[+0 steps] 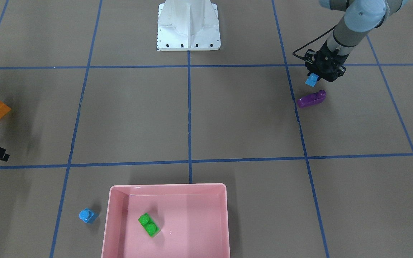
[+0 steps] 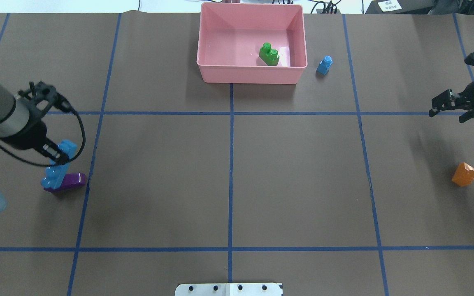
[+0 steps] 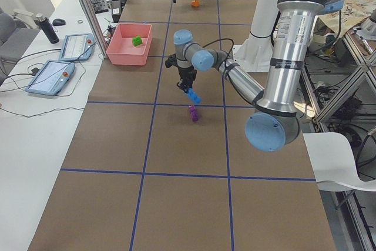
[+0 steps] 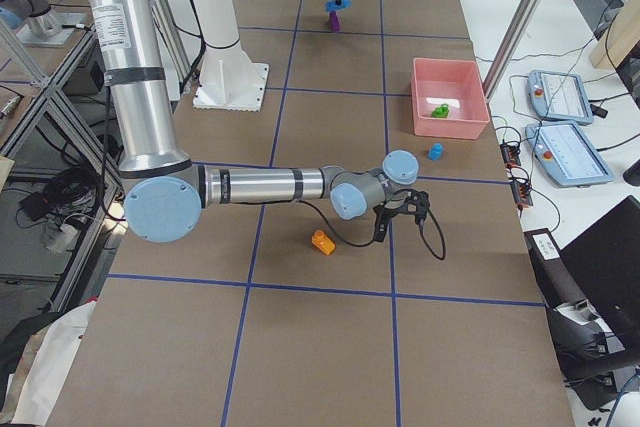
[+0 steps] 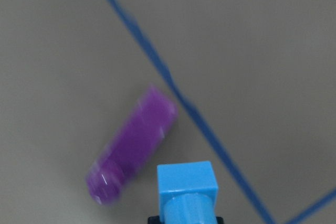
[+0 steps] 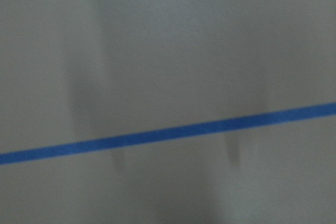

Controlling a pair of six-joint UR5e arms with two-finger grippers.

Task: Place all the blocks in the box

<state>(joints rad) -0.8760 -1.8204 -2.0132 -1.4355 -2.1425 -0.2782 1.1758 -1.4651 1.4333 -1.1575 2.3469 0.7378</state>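
Observation:
My left gripper (image 2: pixel 58 155) is shut on the long blue brick (image 2: pixel 57 168) and holds it upright above the table, just over the purple oblong brick (image 2: pixel 71 182). The left wrist view shows the blue brick's end (image 5: pixel 188 188) with the purple brick (image 5: pixel 134 142) lying below it. The pink box (image 2: pixel 251 76) stands at the far middle with the green brick (image 2: pixel 270 54) inside. The tiny blue brick (image 2: pixel 324 65) stands on the table just right of the box. The orange sloped brick (image 2: pixel 464 174) lies at the far right. My right gripper (image 2: pixel 457 109) is open and empty, beyond the orange brick.
The white base plate (image 2: pixel 228 290) is at the near edge, middle. Blue tape lines (image 2: pixel 231 164) divide the brown table into squares. The right wrist view shows only bare table and one tape line (image 6: pixel 168 136).

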